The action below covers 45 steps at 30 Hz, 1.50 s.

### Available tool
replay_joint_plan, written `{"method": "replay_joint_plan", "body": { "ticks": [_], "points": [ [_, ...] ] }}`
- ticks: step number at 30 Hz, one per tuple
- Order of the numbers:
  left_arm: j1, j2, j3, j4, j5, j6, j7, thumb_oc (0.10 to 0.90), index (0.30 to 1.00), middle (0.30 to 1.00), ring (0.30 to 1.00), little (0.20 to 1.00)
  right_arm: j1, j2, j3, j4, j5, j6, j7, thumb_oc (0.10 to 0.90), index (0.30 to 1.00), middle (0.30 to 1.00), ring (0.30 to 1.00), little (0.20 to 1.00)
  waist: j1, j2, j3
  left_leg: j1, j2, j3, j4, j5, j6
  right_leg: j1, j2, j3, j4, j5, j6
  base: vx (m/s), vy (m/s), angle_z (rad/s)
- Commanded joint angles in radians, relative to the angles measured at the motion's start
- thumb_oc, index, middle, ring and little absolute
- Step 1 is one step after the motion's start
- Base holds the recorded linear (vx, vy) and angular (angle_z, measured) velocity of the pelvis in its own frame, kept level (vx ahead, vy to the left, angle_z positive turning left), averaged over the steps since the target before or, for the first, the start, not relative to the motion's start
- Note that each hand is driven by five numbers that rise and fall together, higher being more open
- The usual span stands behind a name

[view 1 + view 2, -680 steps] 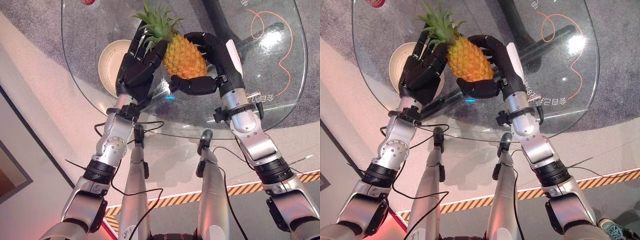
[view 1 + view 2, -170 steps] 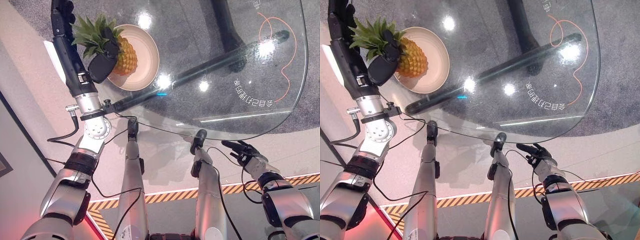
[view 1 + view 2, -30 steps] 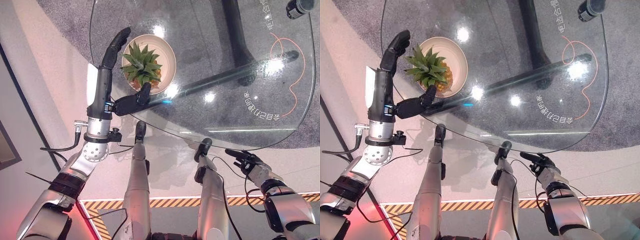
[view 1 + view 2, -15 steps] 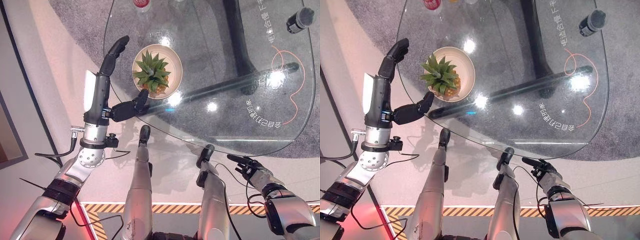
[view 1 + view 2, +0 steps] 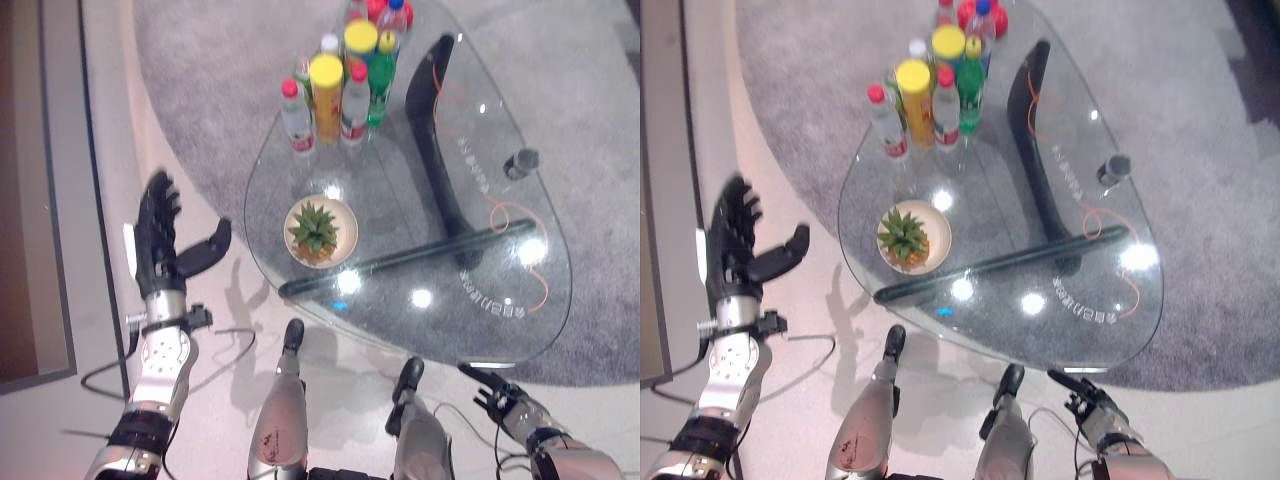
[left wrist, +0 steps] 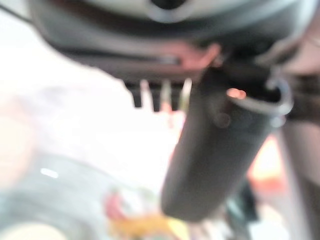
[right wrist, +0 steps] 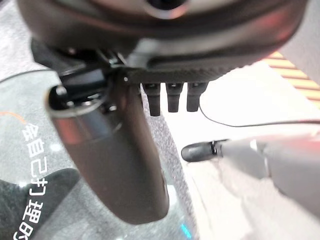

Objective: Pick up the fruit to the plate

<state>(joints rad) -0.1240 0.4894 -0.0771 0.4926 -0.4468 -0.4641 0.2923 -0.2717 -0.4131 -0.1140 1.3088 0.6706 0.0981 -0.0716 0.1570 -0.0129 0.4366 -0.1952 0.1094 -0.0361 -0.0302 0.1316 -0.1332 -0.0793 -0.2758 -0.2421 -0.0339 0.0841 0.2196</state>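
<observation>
A pineapple with a green leafy crown stands in a cream plate near the left edge of the glass table. My left hand is raised off to the left of the table, over the pale floor, open with straight fingers and thumb spread, holding nothing. My right hand hangs low past the table's near right edge, its fingers relaxed and open and nothing in it. In the right wrist view the thumb and fingertips hang over the table's edge.
Several bottles and a yellow-lidded can cluster at the table's far end. A small dark cylinder stands at the right side. The table's black leg shows through the glass. Grey carpet lies under the table, pale floor to the left.
The camera has risen and pulled back, so the whole table now shows. My left hand has drawn away from the plate to the left; the pineapple stays in the plate.
</observation>
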Motion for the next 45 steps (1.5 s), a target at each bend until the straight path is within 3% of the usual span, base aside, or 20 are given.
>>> {"method": "replay_joint_plan", "body": {
  "ticks": [1, 2, 5, 6, 8, 9, 11, 13, 16, 30, 45],
  "points": [
    [0.001, -0.048, 0.048, 0.117, -0.104, 0.041, -0.110, 0.800, 0.900, 0.900, 0.900, 0.900, 0.078, -0.034, 0.003, 0.004, -0.140, -0.023, 0.032, 0.800, 0.900, 0.900, 0.900, 0.900, -0.019, -0.010, -0.121, 0.040, 0.031, 0.050, -0.020, -0.035, 0.028, -0.033, 0.005, 0.012, 0.017, 0.036, -0.038, 0.17, 0.096, 0.07],
    [0.019, -0.072, 0.065, 0.194, -0.145, 0.078, -0.154, 0.800, 0.900, 0.900, 0.900, 0.900, 0.097, -0.026, 0.002, 0.008, -0.169, -0.022, 0.042, 0.800, 0.900, 0.900, 0.900, 0.900, -0.027, -0.007, -0.144, 0.059, 0.034, 0.053, -0.026, -0.032, 0.027, -0.016, 0.005, 0.016, 0.010, 0.038, -0.037, 0.18, 0.101, 0.09],
    [0.035, -0.104, 0.106, 0.357, -0.098, 0.096, -0.159, 0.800, 0.900, 0.900, 0.900, 0.900, 0.139, 0.001, 0.013, 0.013, -0.228, -0.012, 0.051, 0.800, 0.900, 0.900, 0.900, 0.900, -0.047, -0.004, -0.207, 0.111, 0.044, 0.068, -0.043, -0.032, 0.023, 0.028, 0.010, 0.024, -0.010, 0.036, -0.041, 0.20, 0.088, 0.02],
    [0.039, -0.114, 0.118, 0.442, -0.060, 0.147, -0.175, 0.800, 0.900, 0.900, 0.900, 0.900, 0.158, 0.018, 0.024, 0.023, -0.260, -0.007, 0.054, 0.800, 0.900, 0.900, 0.900, 0.900, -0.057, -0.002, -0.242, 0.137, 0.050, 0.077, -0.049, -0.036, 0.020, 0.051, 0.012, 0.024, -0.018, 0.032, -0.043, 0.24, 0.094, -0.04],
    [0.038, -0.120, 0.116, 0.514, -0.018, 0.186, -0.214, 0.800, 0.900, 0.900, 0.900, 0.900, 0.170, 0.031, 0.038, 0.033, -0.294, -0.001, 0.054, 0.800, 0.900, 0.900, 0.900, 0.900, -0.067, -0.001, -0.265, 0.158, 0.054, 0.083, -0.053, -0.038, 0.018, 0.070, 0.013, 0.025, -0.026, 0.032, -0.044, 0.17, 0.061, -0.11],
    [0.039, -0.125, 0.101, 0.587, 0.030, 0.275, -0.278, 0.800, 0.900, 0.900, 0.900, 0.900, 0.179, 0.037, 0.053, 0.042, -0.317, 0.010, 0.061, 0.800, 0.900, 0.900, 0.900, 0.900, -0.075, 0.001, -0.289, 0.176, 0.058, 0.090, -0.056, -0.040, 0.016, 0.087, 0.014, 0.023, -0.032, 0.031, -0.044, 0.12, 0.038, -0.14],
    [0.040, -0.131, 0.086, 0.654, 0.071, 0.298, -0.299, 0.800, 0.900, 0.900, 0.900, 0.900, 0.179, 0.040, 0.063, 0.051, -0.326, 0.024, 0.060, 0.800, 0.900, 0.900, 0.900, 0.900, -0.082, 0.005, -0.305, 0.193, 0.061, 0.096, -0.057, -0.044, 0.015, 0.103, 0.014, 0.024, -0.037, 0.031, -0.044, 0.13, 0.045, -0.01],
    [0.036, -0.133, 0.076, 0.749, 0.085, 0.369, -0.365, 0.800, 0.900, 0.900, 0.900, 0.900, 0.174, 0.041, 0.078, 0.068, -0.388, 0.039, 0.066, 0.800, 0.900, 0.900, 0.900, 0.900, -0.096, 0.010, -0.327, 0.217, 0.065, 0.107, -0.057, -0.054, 0.013, 0.126, 0.015, 0.026, -0.045, 0.027, -0.043, 0.13, 0.066, -0.01],
    [0.029, -0.134, 0.052, 0.817, 0.125, 0.394, -0.430, 0.800, 0.900, 0.900, 0.900, 0.900, 0.171, 0.044, 0.106, 0.087, -0.429, 0.046, 0.076, 0.800, 0.900, 0.900, 0.900, 0.900, -0.109, 0.017, -0.346, 0.237, 0.068, 0.115, -0.057, -0.063, 0.011, 0.142, 0.014, 0.030, -0.050, 0.022, -0.042, 0.08, 0.057, -0.11],
    [0.031, -0.165, -0.021, 0.897, 0.296, 0.551, -0.465, 0.800, 0.900, 0.900, 0.900, 0.900, 0.172, 0.077, 0.167, 0.125, -0.543, 0.059, 0.078, 0.800, 0.900, 0.900, 0.900, 0.900, -0.128, 0.026, -0.388, 0.287, 0.071, 0.138, -0.057, -0.092, 0.015, 0.179, 0.006, 0.031, -0.053, 0.013, -0.038, 0.02, 0.011, -0.05],
    [0.022, -0.176, -0.056, 0.897, 0.320, 0.578, -0.503, 0.800, 0.900, 0.900, 0.900, 0.900, 0.166, 0.087, 0.202, 0.136, -0.567, 0.064, 0.091, 0.800, 0.900, 0.900, 0.900, 0.900, -0.127, 0.025, -0.399, 0.303, 0.084, 0.132, -0.057, -0.096, 0.012, 0.196, 0.007, 0.033, -0.053, 0.005, -0.039, 0.00, 0.000, 0.00]
  ]
}}
